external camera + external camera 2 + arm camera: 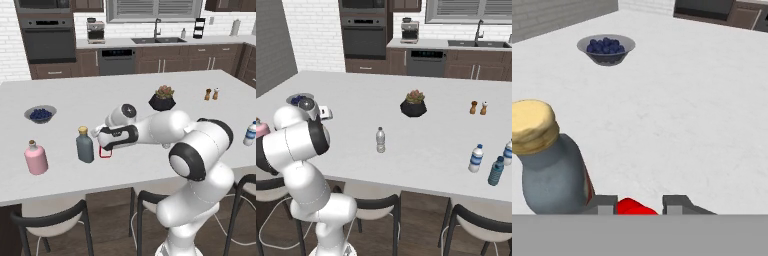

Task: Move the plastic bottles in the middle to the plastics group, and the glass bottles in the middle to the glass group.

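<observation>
You have the white counter (150, 90) spread across both base views, with the arm (165, 127) reaching from 4 o'clock toward the left of the left base picture. The gripper (103, 145) sits low over the counter, just right of the grey bottle (85, 145).

The red bottle (105, 152) shows as a sliver of red and white under the hand in the left base view. In the hand view its red cap (633, 206) sits between the two fingers (604, 204), so the hand looks closed narrowly on it, though the contact itself is cut off at 6 o'clock. The grey bottle with its tan cap fills that picture's 8 o'clock corner, touching or nearly touching the red one.

The pink bottle (36, 157) stands at 9 o'clock of the grey one, a little apart. The bowl of blueberries (40, 114) lies beyond both, toward 11 o'clock.

In the right base view, one plain clear bottle (380, 140) stands alone mid-counter. At 3 o'clock of it, near the counter's edge, are three blue-labelled bottles (475, 158) close together. The plant pot (414, 104) sits at 1 o'clock of the plain bottle, and two small shakers (478, 107) farther right.
</observation>
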